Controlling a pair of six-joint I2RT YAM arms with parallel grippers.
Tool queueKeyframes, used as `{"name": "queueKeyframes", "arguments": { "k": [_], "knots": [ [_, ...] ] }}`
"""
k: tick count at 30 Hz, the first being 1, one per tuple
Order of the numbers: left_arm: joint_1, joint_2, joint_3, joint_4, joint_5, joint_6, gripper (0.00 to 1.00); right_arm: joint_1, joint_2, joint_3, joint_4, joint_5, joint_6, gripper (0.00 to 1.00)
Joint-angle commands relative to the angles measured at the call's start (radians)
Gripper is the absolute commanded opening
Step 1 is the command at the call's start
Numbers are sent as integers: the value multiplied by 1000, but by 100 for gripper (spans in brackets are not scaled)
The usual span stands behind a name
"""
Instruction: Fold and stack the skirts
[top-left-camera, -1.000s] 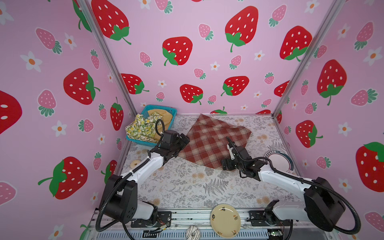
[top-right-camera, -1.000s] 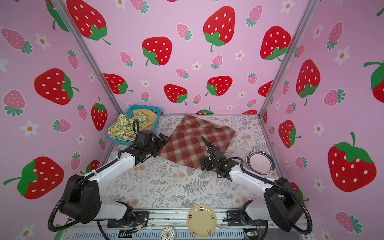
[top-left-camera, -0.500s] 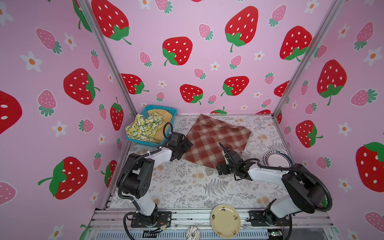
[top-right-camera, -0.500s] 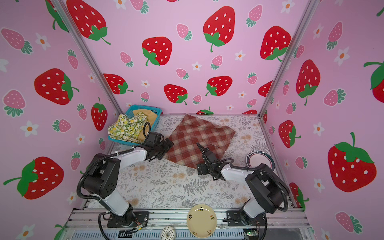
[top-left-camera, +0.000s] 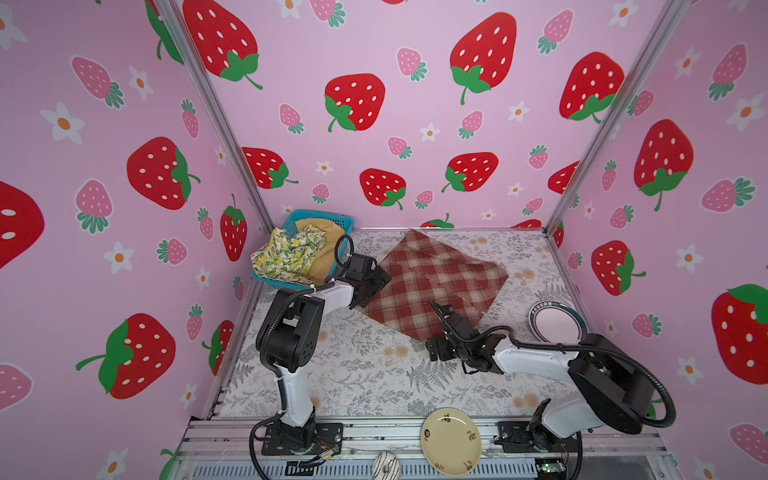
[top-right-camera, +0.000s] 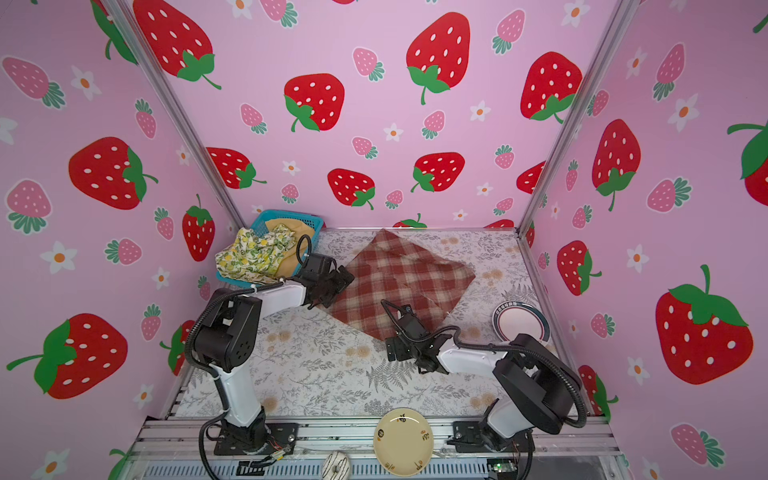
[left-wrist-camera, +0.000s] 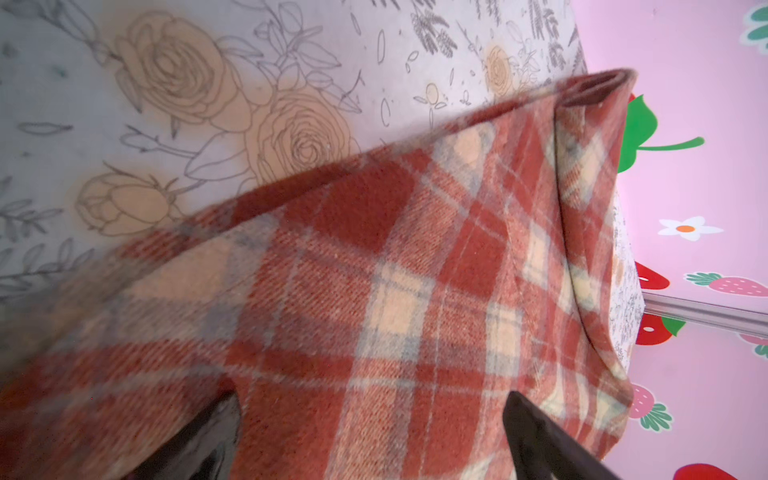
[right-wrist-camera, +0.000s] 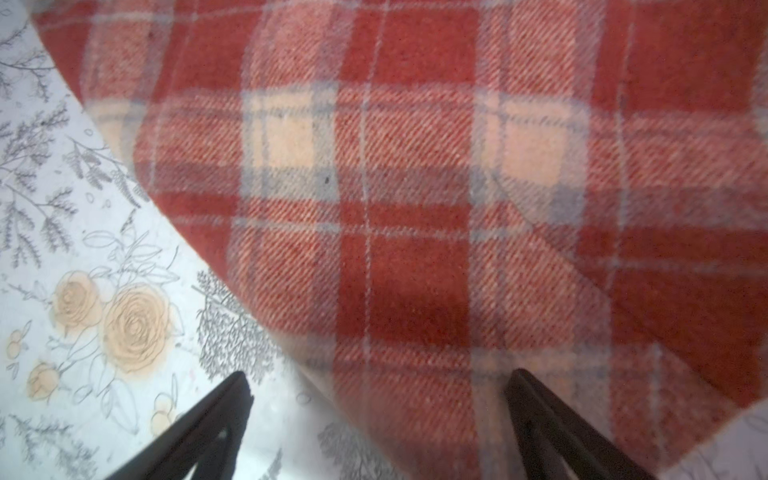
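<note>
The red-and-cream plaid cloth skirt (top-left-camera: 436, 286) lies spread on the floral-print desk (top-left-camera: 353, 374). The left gripper (top-left-camera: 380, 282) at its left corner and the right gripper (top-left-camera: 441, 311) at its near edge both stand spread. Left of it, the lemon-print white cloth skirt (top-left-camera: 286, 257) and the mustard-yellow cloth skirt (top-left-camera: 322, 249) fill the blue plastic mesh basket (top-left-camera: 328, 216).

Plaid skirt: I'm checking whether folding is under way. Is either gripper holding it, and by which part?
Nothing is held. The left gripper and right gripper both stand open over edges of the plaid skirt.
</note>
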Motion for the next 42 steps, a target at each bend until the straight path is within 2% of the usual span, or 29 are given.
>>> {"name": "queueKeyframes", "arguments": {
  "k": [1, 8, 15, 21, 30, 35, 42],
  "knots": [
    [-2, 58, 47, -68, -31, 21, 100, 25, -36, -66, -111, 24, 92, 99],
    [-10, 129, 146, -114, -26, 30, 100, 55, -124, -147, -150, 72, 134, 99],
    [-19, 148, 293, -199, -25, 75, 100, 90, -160, -27, -325, 179, 99, 99],
    [-18, 81, 343, -244, 11, 112, 100, 175, -178, 68, -360, 229, 5, 97],
    [-6, -113, 170, -188, 68, 101, 100, 262, -61, 132, -500, 307, -32, 87],
    [0, -177, 93, -163, 70, 96, 99, 266, -53, 105, -457, 285, -29, 87],
    [8, -201, 58, -159, 74, 92, 100, 245, 1, 100, -403, 256, -60, 87]
  ]
}}
